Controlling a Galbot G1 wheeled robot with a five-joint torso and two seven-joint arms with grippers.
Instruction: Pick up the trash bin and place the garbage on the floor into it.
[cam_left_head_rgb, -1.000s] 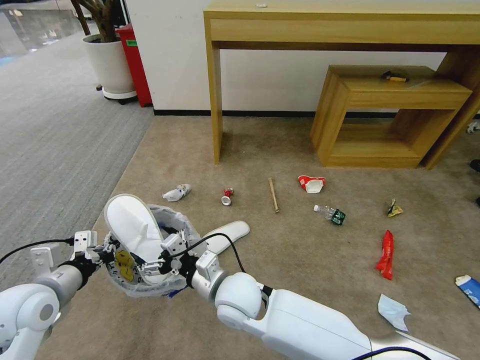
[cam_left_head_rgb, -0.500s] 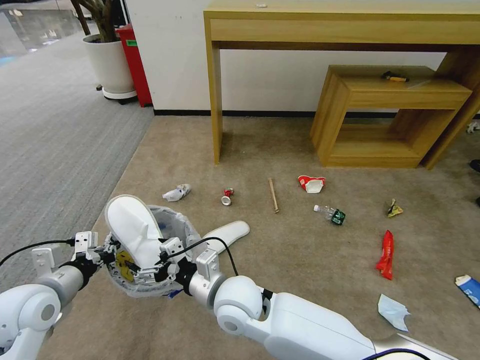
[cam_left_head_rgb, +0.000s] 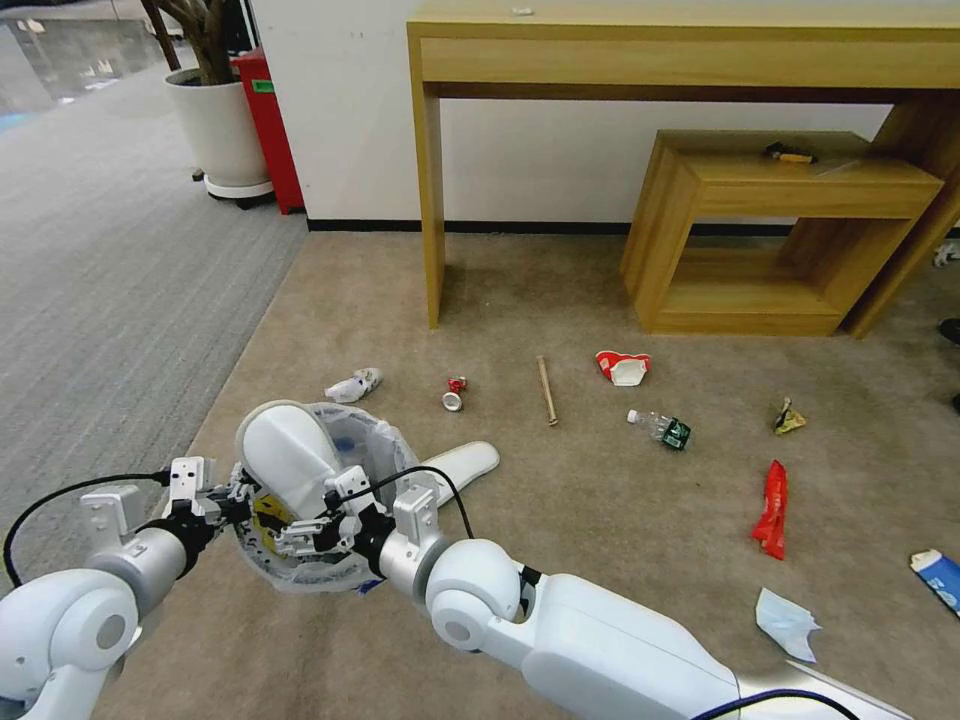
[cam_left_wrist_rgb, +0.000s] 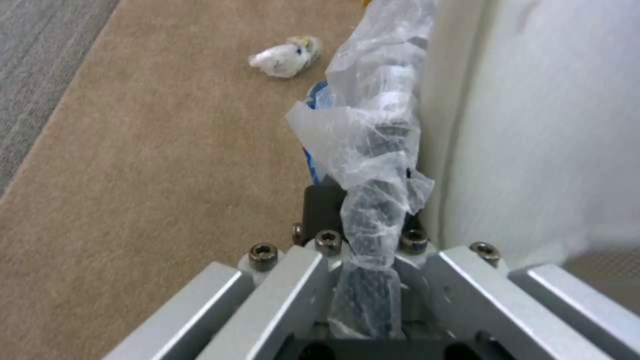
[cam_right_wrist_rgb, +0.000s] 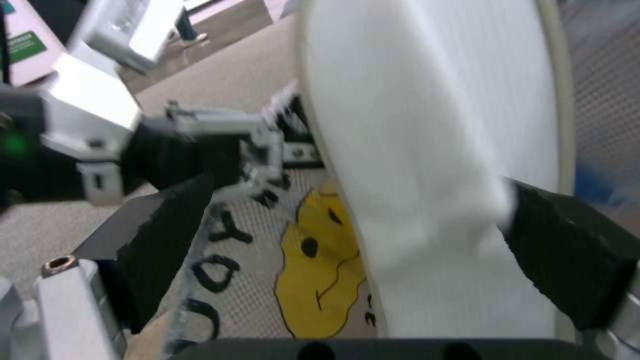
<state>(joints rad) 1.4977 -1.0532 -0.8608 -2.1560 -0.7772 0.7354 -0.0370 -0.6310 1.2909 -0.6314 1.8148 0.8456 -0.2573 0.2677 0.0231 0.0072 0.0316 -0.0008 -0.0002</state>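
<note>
The trash bin, lined with a crinkly white bag, hangs just above the carpet at lower left. My left gripper is shut on its bagged rim. One white slipper sole stands upright inside the bin. My right gripper reaches in beside it, open, with its pads spread on either side of the sole. On the floor lie the other slipper sole, a crumpled wrapper, red can, stick, paper cup, bottle, red wrapper, pack and mask.
A tall wooden desk and a low wooden shelf with a small tool on top stand against the far wall. A white planter and a red box are at far left. Grey carpet runs along the left.
The bin and both grippers have shifted a little to the right. The slipper sole now sits lower in the bin.
</note>
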